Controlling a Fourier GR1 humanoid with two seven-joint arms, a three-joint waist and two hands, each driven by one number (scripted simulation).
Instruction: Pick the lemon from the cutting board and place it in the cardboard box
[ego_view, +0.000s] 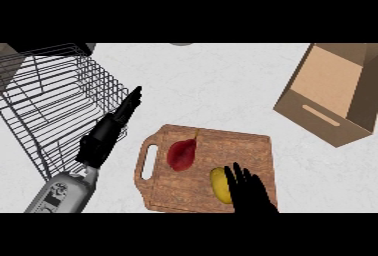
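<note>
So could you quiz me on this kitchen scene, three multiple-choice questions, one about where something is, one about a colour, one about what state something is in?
1. Where does the lemon lie?
A. In the wire rack
B. On the cutting board, near its lower right
C. Inside the cardboard box

2. What colour is the other item on the board?
A. Red
B. Blue
C. Green

3. How are the right hand fingers?
A. Curled round the lemon
B. Straight, beside the lemon
C. Closed in a fist

Answers:
1 B, the yellow lemon rests on the wooden board, next to the hand.
2 A, it is dark red, left of the lemon.
3 B, the fingers point straight up the board, not wrapped round anything.
</note>
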